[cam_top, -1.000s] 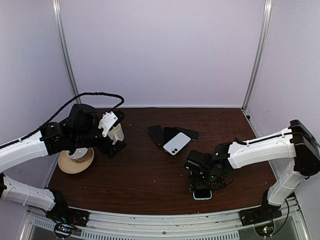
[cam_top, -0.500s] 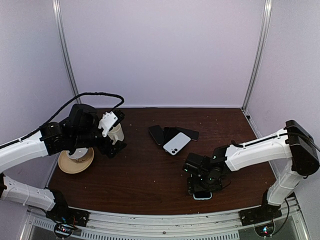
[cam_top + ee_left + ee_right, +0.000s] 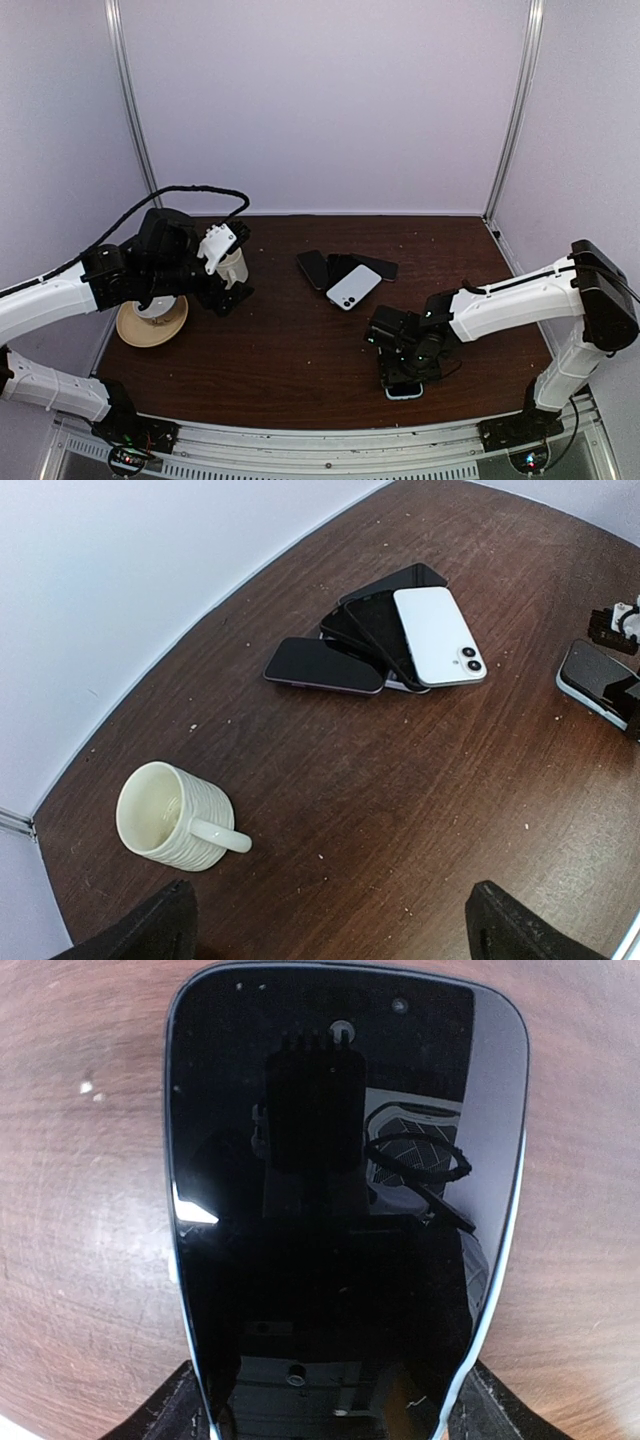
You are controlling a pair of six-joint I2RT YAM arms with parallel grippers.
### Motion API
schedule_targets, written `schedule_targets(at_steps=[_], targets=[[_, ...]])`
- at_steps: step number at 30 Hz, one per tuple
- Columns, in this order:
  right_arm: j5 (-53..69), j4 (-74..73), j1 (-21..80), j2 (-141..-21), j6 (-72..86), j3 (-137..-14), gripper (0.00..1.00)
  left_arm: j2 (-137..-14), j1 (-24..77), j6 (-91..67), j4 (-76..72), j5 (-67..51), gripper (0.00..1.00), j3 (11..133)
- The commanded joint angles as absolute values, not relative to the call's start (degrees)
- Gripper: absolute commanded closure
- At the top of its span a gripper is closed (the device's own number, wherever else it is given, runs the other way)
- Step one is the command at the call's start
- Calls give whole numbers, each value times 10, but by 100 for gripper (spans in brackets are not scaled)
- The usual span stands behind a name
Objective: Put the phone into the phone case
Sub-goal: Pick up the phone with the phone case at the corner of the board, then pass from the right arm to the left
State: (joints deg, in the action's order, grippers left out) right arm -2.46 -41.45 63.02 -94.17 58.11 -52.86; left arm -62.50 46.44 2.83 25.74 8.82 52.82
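Note:
A black-screened phone (image 3: pixel 345 1160) with a light-blue rim lies screen up near the table's front edge (image 3: pixel 405 391), and also shows at the right edge of the left wrist view (image 3: pixel 598 678). My right gripper (image 3: pixel 404 374) is down over its near end. Its fingers (image 3: pixel 182 1408) press against both long edges, so it is shut on the phone. I cannot tell whether the blue rim is the phone case. My left gripper (image 3: pixel 330 930) hangs open above bare wood, beside a mug (image 3: pixel 168 816).
A pile of flat handsets and dark slabs (image 3: pixel 345 272) lies mid-table, with a white one (image 3: pixel 438 635) on top and a dark one (image 3: pixel 323 665) at the left. A cream mug (image 3: pixel 233 266) and a tan saucer (image 3: pixel 152 322) sit by the left arm.
My right gripper has sunk lower over the phone and its jaws have narrowed onto the phone's edges. The left arm has not moved.

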Motion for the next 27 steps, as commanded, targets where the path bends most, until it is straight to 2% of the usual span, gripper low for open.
schedule_targets(at_steps=[1,8,10,18,24,27], targets=[[-72,-413,651,-944,523,-563,57,-623,459,36,234,87,3,524],[-130,-370,697,-935,423,-620,68,-618,460,22,228,57,2,524],[-157,-350,707,-930,393,-637,69,-619,459,13,226,31,3,525],[-259,-196,732,-900,209,-696,72,-610,459,-123,168,-208,3,543],[-275,-66,734,-906,105,-721,74,-565,460,-264,21,-214,3,491],[-267,-39,737,-916,72,-740,75,-555,460,-289,-34,-169,11,471]])
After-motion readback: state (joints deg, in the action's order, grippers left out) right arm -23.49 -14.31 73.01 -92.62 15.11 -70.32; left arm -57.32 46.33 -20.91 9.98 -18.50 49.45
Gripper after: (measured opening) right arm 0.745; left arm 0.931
